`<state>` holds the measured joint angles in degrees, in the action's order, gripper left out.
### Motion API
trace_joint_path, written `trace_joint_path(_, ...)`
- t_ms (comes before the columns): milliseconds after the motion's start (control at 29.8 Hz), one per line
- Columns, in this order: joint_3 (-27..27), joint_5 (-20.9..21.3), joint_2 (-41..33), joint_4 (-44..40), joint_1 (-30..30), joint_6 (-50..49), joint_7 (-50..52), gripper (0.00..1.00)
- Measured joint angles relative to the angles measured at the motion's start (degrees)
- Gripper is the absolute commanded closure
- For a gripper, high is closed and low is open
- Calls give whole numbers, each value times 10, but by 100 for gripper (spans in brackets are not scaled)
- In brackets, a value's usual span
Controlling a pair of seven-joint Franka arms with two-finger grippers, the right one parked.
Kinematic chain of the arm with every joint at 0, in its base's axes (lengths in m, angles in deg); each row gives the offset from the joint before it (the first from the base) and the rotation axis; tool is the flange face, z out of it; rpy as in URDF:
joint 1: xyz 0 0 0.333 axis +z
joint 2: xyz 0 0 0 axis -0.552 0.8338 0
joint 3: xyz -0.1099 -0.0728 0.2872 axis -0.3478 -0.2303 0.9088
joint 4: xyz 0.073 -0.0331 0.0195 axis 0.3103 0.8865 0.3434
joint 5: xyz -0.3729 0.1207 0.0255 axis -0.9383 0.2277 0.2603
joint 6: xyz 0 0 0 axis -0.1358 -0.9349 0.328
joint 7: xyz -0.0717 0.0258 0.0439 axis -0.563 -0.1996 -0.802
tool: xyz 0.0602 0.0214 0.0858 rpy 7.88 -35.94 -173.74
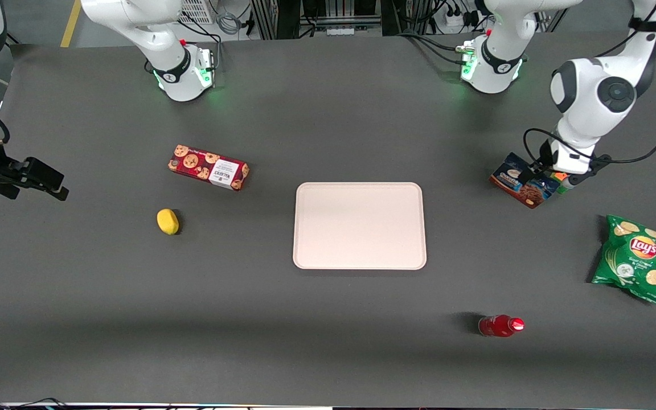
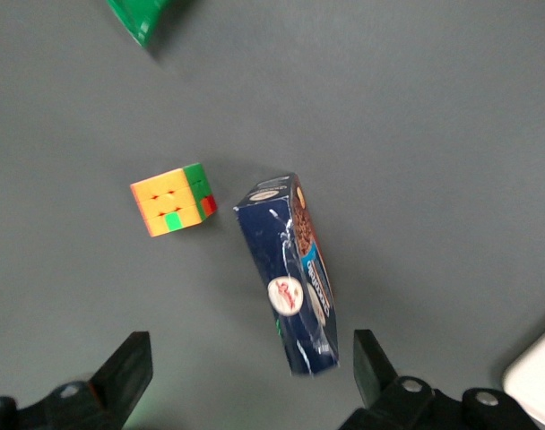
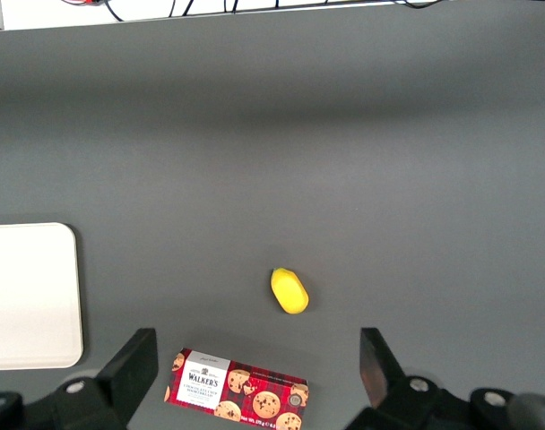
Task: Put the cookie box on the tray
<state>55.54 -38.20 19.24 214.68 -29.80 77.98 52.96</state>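
I have the left arm's gripper (image 2: 250,376) hanging above the small flat dark-blue and reddish-brown cookie box (image 2: 290,273), toward the working arm's end of the dark grey surface (image 1: 328,341). From the wrist camera its two black fingers (image 2: 129,372) are spread wide, one on each side of the box's nearer end, and neither touches it. The box rests on the surface and looks propped on a long edge, its blue side with a round white logo facing the camera. Just beside it sits a small colour-tiled puzzle cube (image 2: 174,200), apart from the box.

In the front view the cookie box (image 1: 523,187) lies well apart from the large pale cream-pink rectangular plastic tray (image 1: 359,225), which sits mid-surface with nothing on it. Nearer the front camera than the box I see a green crisp bag (image 1: 635,259) and a red bottle (image 1: 501,326) lying on its side. Toward the parked arm's end are a long red box printed with chocolate-chip cookies (image 1: 209,167) and a small yellow lemon-like object (image 1: 167,221).
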Motion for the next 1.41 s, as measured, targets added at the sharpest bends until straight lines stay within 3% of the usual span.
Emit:
trace_joint_path(34,0,0,5,4,0,10,0,92)
trace_joint_path(67,0,0,10,7,0,18,0,100)
trace_joint_path(704,-3,0,20,-19,0,8,-1,100)
trace_joint_path(972,-33,0,-24,-146,-1,-204,-2,100)
trace_joint_path(1240,-85,0,-63,-367,-4,-485,-2,100)
trace_joint_path(1407,-123,-2,-64,-487,-5,-586,-2,100)
